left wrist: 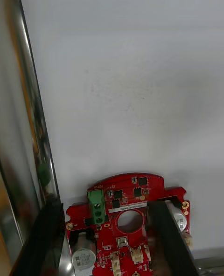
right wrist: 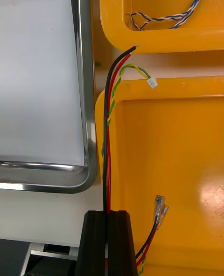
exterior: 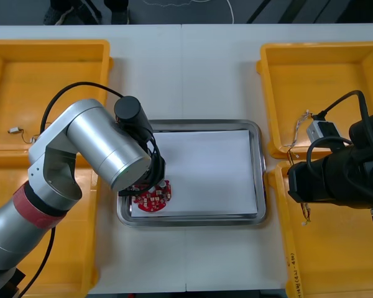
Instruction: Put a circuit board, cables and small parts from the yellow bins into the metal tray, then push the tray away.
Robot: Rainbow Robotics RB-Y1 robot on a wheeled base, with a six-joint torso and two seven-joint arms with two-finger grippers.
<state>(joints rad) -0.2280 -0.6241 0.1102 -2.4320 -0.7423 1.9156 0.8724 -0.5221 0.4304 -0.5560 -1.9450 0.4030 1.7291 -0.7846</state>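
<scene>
At about 7 o'clock in the metal tray point(exterior: 193, 122), in its near left corner, the left gripper point(left wrist: 105, 208) is down on the white inside. Its fingers point(left wrist: 49, 238) stand wide apart, so I judge the circuit board already let go. The board looks flat, or nearly so, on the tray floor and just beside the left rim. The step in hand is therefore the withdrawal. Done well, neither finger flicks the board, and the wrist rises straight up before swinging toward 9 o'clock, because one finger seems to sit in a notch of the board's edge and a sideways exit could drag it. Leaving the board in this corner keeps the rest of the tray free. At about 4 o'clock from the tray, over the near right yellow bin point(exterior: 336, 261), the right gripper point(right wrist: 110, 215) is pinched tight on a cable bundle point(right wrist: 107, 141) of black, red and twisted yellow-green leads. Its loose ends reach past the bin's rim, so it should wait until the left arm is clear and carry them high over the tray's edge. Farther off, at 2 o'clock, the far right yellow bin point(exterior: 323, 68) holds a blue and white cable point(right wrist: 172, 19).
</scene>
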